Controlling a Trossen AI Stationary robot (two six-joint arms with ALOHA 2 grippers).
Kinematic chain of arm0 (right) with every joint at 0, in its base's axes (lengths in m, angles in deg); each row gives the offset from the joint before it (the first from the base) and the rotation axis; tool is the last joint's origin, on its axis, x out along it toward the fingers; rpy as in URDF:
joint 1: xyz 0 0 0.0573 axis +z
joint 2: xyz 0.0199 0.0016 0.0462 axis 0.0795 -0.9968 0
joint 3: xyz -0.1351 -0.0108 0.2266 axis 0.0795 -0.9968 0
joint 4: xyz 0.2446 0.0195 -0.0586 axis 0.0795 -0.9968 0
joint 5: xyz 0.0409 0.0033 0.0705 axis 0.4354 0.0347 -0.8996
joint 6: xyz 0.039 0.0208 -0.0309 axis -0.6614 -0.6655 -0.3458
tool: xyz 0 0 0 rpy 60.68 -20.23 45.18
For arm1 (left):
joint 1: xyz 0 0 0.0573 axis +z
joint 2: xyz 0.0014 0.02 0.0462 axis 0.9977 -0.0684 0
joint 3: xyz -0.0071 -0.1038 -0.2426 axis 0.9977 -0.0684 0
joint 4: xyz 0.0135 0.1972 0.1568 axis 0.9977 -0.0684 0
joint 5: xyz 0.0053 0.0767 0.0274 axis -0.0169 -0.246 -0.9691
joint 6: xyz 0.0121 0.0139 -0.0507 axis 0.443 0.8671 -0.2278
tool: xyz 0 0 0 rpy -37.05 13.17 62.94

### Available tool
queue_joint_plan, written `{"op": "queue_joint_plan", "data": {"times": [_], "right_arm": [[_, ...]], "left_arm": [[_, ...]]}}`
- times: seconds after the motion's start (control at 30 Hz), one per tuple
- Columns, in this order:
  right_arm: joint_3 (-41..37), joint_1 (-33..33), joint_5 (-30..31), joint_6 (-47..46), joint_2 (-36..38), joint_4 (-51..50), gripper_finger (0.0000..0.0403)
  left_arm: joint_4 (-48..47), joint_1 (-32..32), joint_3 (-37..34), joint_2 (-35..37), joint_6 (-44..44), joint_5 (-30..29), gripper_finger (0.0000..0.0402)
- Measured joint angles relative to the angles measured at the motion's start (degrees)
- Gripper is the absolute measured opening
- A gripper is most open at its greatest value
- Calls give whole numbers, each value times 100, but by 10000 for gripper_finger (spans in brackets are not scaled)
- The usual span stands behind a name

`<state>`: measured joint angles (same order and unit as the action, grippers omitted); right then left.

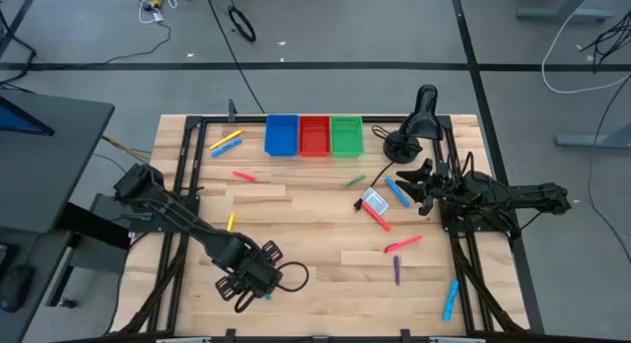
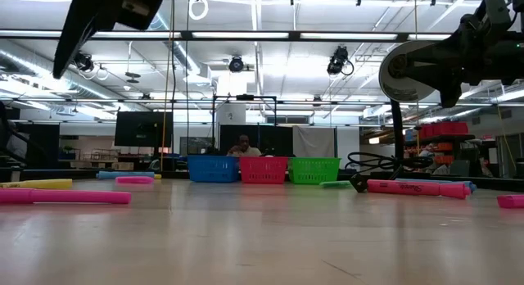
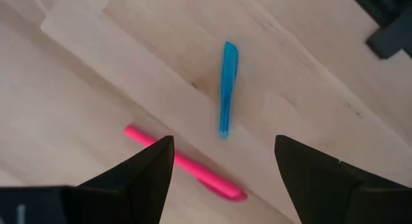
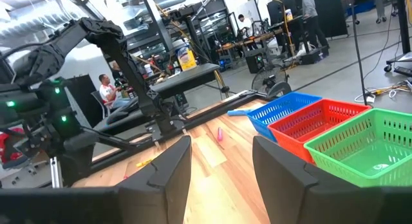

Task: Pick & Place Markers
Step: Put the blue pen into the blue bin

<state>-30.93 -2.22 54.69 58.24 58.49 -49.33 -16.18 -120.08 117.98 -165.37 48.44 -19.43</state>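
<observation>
Markers (image 1: 402, 243) lie scattered across the wooden tabletop (image 1: 315, 254), about as many on its left side as on its right, with 2 near the back-left corner beside the blue bin (image 1: 281, 134). The left gripper (image 3: 222, 161) hovers near the front edge, fingers spread and empty, above a blue marker (image 3: 227, 87) and a pink marker (image 3: 187, 165). The right gripper (image 4: 221, 161) hangs near the right edge, fingers parted, holding nothing, facing the 3 bins.

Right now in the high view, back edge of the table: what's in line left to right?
Yellow marker and blue marker pair → blue bin → red bin → green bin → black stand.
</observation>
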Motion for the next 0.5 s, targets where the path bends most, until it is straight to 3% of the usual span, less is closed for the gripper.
{"op": "queue_joint_plan", "data": {"times": [0.5], "right_arm": [[-1,-1,0,0,0,-6,166]], "left_arm": [[861,-78,-468,-693,-181,181,273]]}}
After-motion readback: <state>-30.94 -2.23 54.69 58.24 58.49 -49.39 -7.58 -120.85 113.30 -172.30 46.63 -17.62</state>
